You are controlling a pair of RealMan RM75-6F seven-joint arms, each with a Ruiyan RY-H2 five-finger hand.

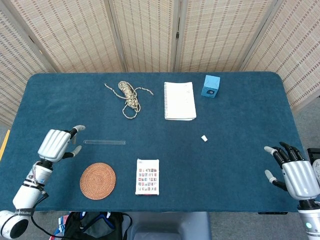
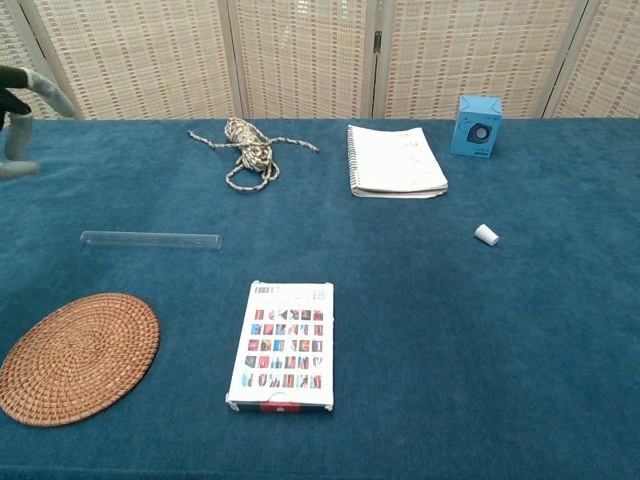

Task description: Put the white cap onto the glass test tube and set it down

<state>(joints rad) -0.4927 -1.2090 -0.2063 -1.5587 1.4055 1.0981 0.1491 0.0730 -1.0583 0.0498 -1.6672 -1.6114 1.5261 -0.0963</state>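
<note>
The glass test tube (image 1: 104,142) (image 2: 150,240) lies flat on the blue cloth, left of centre. A small white cap (image 1: 204,138) (image 2: 486,235) lies on its side right of centre, far from the tube. My left hand (image 1: 59,144) hovers just left of the tube's left end, fingers apart and holding nothing; only its fingertips (image 2: 22,115) show at the chest view's left edge. At the table's front right edge my right hand (image 1: 292,170) is spread and holds nothing, well away from the cap.
A woven round coaster (image 1: 98,180) and a card box (image 1: 147,176) lie near the front edge. A coiled rope (image 1: 129,96), a white notebook (image 1: 179,100) and a blue cube (image 1: 210,86) sit at the back. Wicker screens stand behind the table (image 1: 240,160).
</note>
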